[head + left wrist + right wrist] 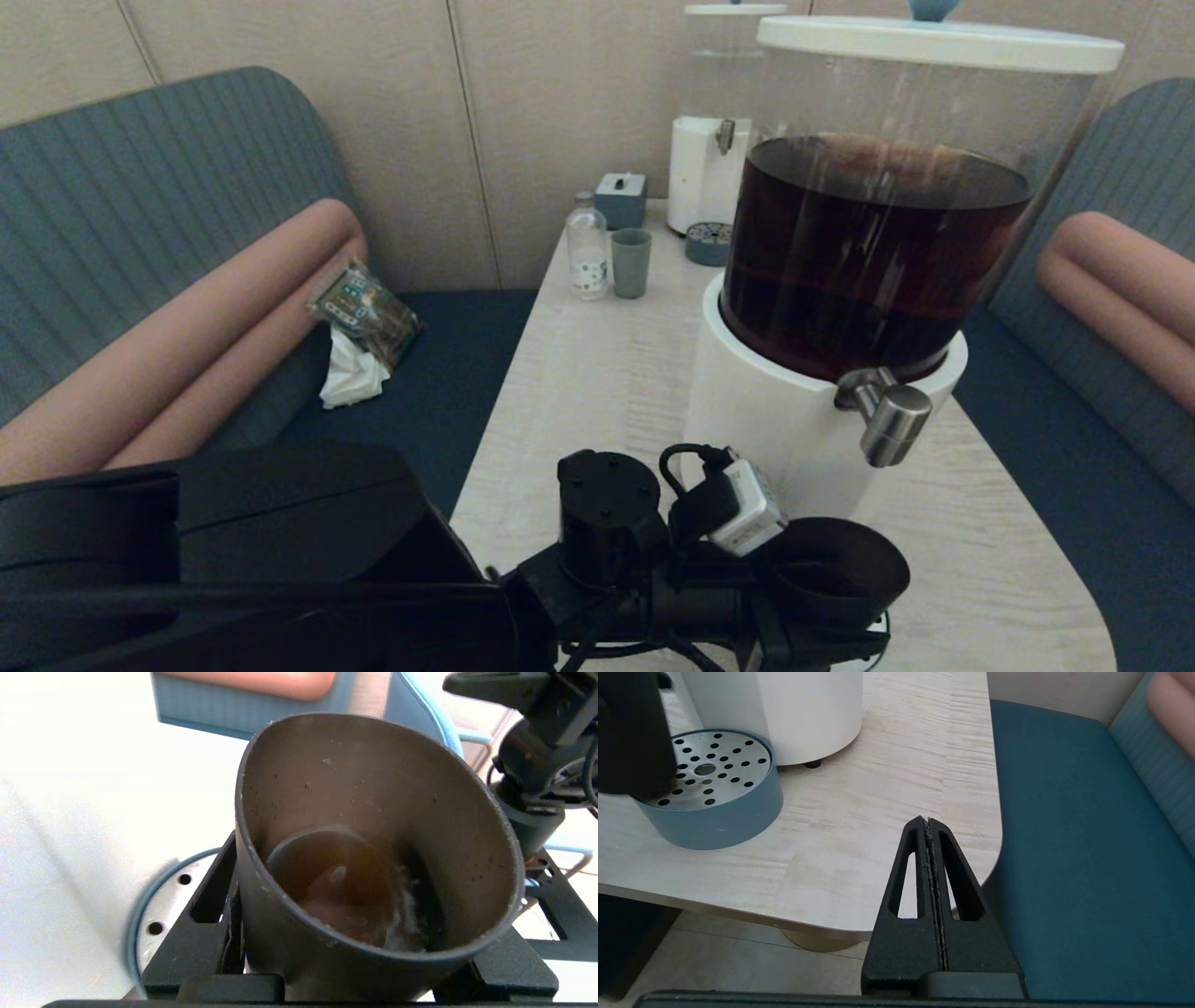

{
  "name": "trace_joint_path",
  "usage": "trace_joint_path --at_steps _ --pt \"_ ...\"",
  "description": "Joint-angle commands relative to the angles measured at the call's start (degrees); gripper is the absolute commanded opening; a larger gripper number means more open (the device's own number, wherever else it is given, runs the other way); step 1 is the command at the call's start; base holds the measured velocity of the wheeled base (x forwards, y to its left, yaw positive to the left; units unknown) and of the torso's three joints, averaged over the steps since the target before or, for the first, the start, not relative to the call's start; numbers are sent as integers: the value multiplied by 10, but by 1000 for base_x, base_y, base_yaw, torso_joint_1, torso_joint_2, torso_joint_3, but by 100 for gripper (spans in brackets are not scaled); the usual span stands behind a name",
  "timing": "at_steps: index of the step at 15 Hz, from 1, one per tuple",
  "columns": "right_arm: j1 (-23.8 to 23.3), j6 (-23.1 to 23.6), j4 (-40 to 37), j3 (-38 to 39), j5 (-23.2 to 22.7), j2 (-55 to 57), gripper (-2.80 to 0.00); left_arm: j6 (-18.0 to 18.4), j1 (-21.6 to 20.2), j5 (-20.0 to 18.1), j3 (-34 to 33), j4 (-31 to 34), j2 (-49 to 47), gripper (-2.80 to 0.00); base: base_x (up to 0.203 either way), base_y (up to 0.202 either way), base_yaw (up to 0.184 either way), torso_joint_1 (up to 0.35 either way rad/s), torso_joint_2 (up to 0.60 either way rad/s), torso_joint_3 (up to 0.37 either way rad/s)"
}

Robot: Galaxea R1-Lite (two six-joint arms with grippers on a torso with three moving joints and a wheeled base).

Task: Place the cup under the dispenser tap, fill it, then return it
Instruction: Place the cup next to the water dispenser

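My left gripper (822,597) is shut on the black cup (834,566) near the table's front edge. The cup (373,826) has a little brown liquid in its bottom. It is held low in front of the big dispenser's white base (756,411), lower and nearer me than the steel tap (892,420). A grey-blue drip tray (710,788) with a holed steel top lies under the cup's side. The tank above holds dark brown liquid (868,252). My right gripper (928,823) is shut and empty, hanging off the table's front right corner.
At the back of the table (597,373) stand a smaller clear-liquid dispenser (714,140), a grey-green cup (631,263), a small bottle (587,252), a grey-blue box (621,199) and a second drip tray (708,243). Blue benches flank the table; packets (364,313) lie on the left one.
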State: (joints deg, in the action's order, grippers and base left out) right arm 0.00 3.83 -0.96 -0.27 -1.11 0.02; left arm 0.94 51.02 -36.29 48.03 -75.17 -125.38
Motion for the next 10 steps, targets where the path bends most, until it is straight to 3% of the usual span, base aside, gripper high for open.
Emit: trace_joint_path --at_steps 1,10 --pt "0 0 0 0 0 -1 -280 -1 -1 5 -9 -7 27 -280 0 0 0 0 0 0" --pt "0 0 0 0 0 -1 -280 -32 -40 90 -98 -7 116 -280 0 0 0 0 0 0"
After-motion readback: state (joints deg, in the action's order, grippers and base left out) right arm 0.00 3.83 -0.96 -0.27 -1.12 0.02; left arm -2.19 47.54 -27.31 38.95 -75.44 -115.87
